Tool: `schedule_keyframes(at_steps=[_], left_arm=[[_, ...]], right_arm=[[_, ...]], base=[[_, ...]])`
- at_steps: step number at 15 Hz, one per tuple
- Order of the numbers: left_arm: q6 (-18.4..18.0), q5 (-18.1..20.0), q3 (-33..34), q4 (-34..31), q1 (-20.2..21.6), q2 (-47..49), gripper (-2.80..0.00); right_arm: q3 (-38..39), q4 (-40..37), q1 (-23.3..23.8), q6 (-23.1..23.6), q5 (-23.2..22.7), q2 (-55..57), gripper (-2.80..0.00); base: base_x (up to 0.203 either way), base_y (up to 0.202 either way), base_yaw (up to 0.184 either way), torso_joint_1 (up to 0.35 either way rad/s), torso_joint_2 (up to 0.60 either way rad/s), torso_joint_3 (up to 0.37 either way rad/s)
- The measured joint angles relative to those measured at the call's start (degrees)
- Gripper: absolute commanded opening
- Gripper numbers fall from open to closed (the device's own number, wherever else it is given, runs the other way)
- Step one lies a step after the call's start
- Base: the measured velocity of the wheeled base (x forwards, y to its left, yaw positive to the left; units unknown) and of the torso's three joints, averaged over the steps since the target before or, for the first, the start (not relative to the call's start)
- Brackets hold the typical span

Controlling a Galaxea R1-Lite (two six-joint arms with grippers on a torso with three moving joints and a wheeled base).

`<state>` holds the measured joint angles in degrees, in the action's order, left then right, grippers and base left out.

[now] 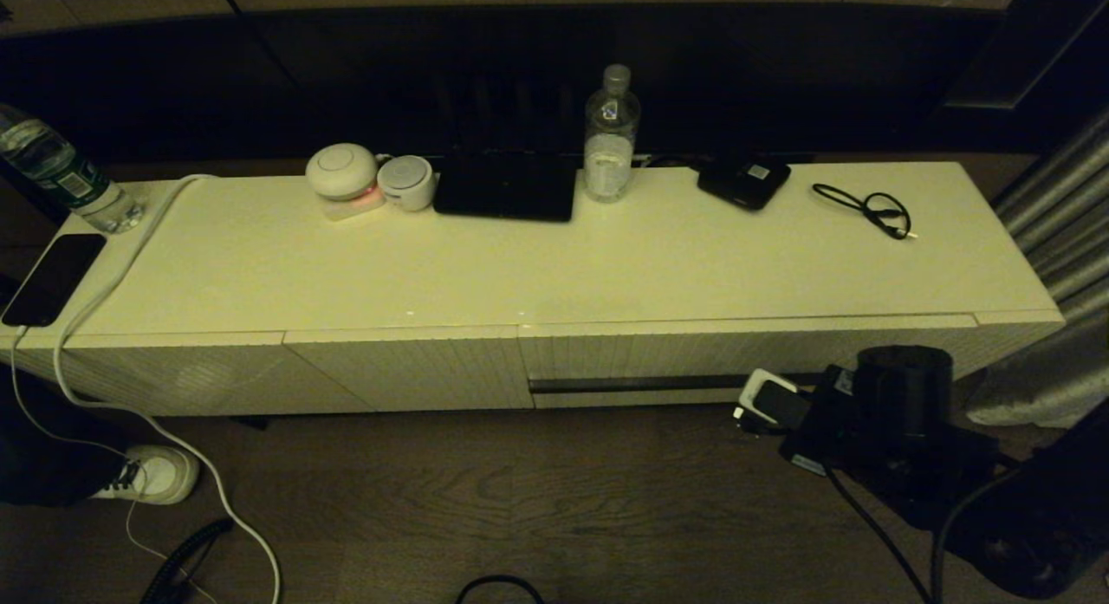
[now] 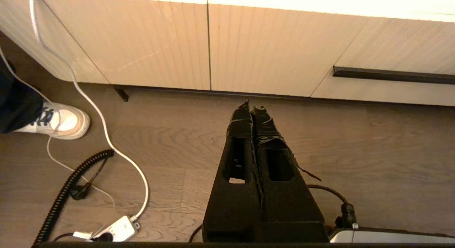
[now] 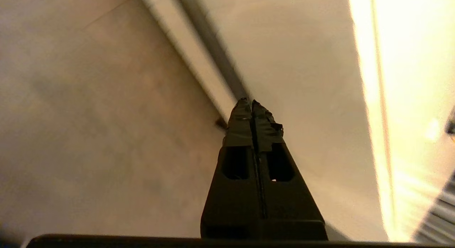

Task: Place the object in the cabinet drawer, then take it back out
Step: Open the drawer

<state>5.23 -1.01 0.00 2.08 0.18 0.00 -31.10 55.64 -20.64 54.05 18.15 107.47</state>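
The cabinet drawer [image 1: 693,354] is closed, its dark handle strip [image 1: 632,384] running along the ribbed front. My right arm [image 1: 901,396] reaches in low at the strip's right end. In the right wrist view my right gripper [image 3: 251,103] is shut and empty, its tips right at the handle strip [image 3: 213,45]. A flat black device [image 1: 507,188] lies at the back of the cabinet top, left of the water bottle [image 1: 611,136]. My left gripper [image 2: 251,107] is shut and empty, low over the floor before the cabinet front, left of the handle strip [image 2: 391,75].
On top stand two white round devices [image 1: 368,178], a small black device with a white label [image 1: 745,181] and a thin black cable [image 1: 866,210]. At the left end are another bottle [image 1: 61,175] and a phone [image 1: 54,277]. A white cord [image 1: 130,396] and a person's shoe [image 1: 156,474] are on the floor.
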Motion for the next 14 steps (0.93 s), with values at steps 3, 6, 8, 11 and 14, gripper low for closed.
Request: schedule_keyframes(at_steps=[3,6,8,11,14], left_arm=[[0.02,0.00,0.00,-0.02,-0.05,0.00,-2.80],[0.01,-0.02,0.00,0.00,-0.02,0.00,-2.80],[0.00,-0.02,0.00,0.00,-0.02,0.00,-2.80],[0.00,-0.03,0.00,0.00,-0.05,0.00,-2.80],[-0.01,-0.02,0.00,0.00,-0.04,0.00,-2.80]], right_arm=[[6.72,-9.49,-0.47,1.37,-0.89,-12.84,-2.80],[13.42,-21.38,-0.53,3.09,-2.37,-27.88,-2.80],[16.80,-29.67,-0.50,3.65,-3.87,-36.74,-2.80],[18.95,-46.12,0.43,4.11,-9.98,-47.88,-2.80],[19.23,-49.95,1.83,5.76,-18.21,-49.96,-2.80]], base=[[0.000,0.000,0.000,0.000,0.00,0.000],[0.000,0.000,0.000,0.000,0.00,0.000],[0.000,0.000,0.000,0.000,0.00,0.000],[0.000,0.000,0.000,0.000,0.00,0.000],[0.000,0.000,0.000,0.000,0.00,0.000]])
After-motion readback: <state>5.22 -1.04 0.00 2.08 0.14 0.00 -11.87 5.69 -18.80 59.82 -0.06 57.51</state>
